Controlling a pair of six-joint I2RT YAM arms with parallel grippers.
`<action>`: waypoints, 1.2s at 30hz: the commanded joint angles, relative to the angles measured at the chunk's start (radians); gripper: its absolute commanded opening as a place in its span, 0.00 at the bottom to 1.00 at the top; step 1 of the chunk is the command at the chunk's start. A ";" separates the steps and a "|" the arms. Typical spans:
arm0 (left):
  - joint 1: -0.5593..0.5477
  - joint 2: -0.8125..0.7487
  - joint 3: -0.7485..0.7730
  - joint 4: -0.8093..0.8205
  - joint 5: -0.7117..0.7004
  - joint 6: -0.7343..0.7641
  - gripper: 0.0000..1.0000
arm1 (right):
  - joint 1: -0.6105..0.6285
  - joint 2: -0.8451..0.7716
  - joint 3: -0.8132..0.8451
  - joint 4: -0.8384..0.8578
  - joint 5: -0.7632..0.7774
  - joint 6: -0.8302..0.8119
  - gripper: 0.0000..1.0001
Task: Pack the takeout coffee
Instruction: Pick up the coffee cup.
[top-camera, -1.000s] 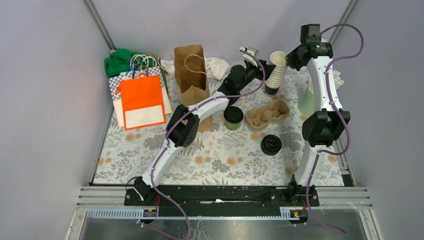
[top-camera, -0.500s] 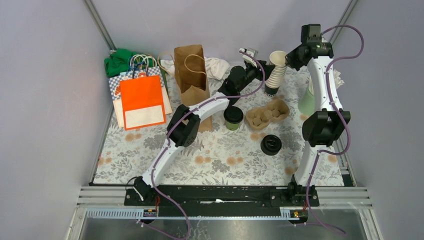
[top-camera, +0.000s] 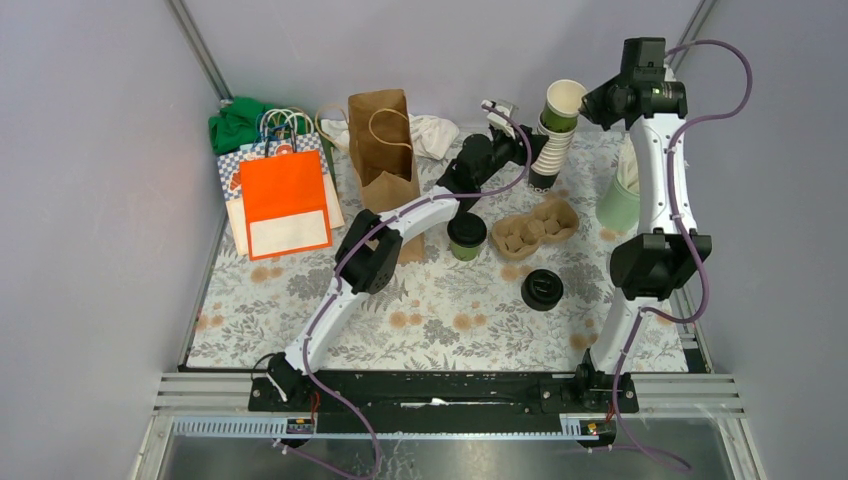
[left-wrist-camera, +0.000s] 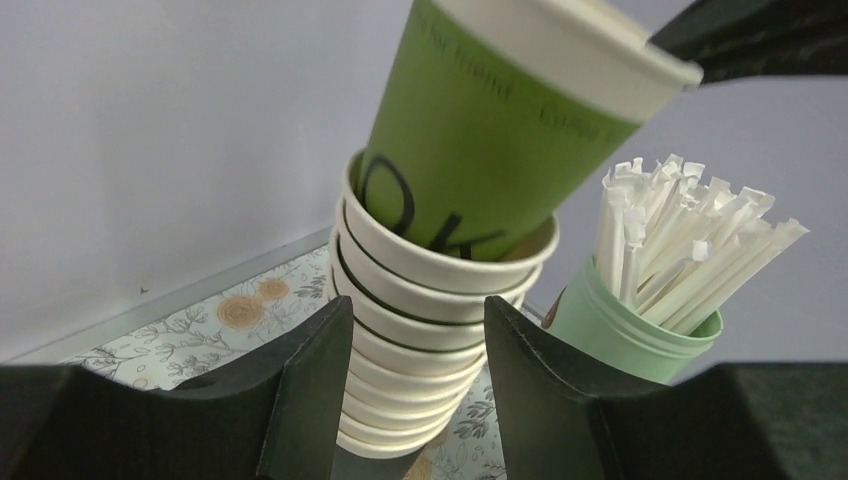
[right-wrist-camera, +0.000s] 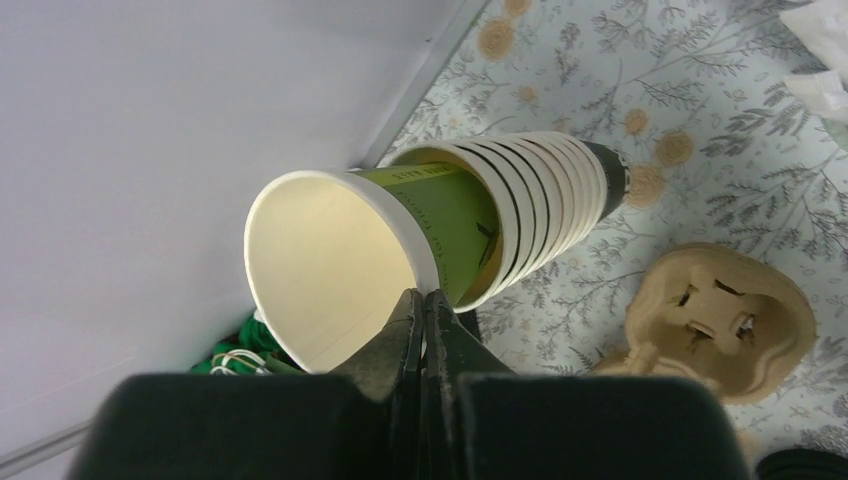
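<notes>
The right jaws pinch the rim of a green paper cup (left-wrist-camera: 470, 120) that sits half out of the tall stack of cream paper cups (left-wrist-camera: 420, 330), which the left jaws grasp. A black-lidded dark-green cup (top-camera: 466, 235) stands on the floral worktop (top-camera: 420, 305). Next, I'd judge, the pinched cup needs lifting straight clear.

The olive-green paper cup (left-wrist-camera: 470, 130) has black lettering and a cream-white inside. The stack of cream paper cups (left-wrist-camera: 420, 330) shows dark lines under its rims. The pale cloth tablecloth (top-camera: 440, 300) carries grey leaves and tan flowers.
</notes>
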 joint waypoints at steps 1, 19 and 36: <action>0.001 -0.004 0.003 0.028 0.000 0.020 0.55 | -0.006 -0.054 0.084 0.050 -0.036 0.023 0.00; -0.005 -0.216 -0.181 0.085 0.016 0.051 0.58 | -0.008 -0.357 -0.179 0.223 -0.079 0.007 0.00; -0.057 -0.680 -0.514 -0.060 -0.026 0.231 0.70 | -0.008 -0.743 -0.607 0.169 -0.091 -0.123 0.00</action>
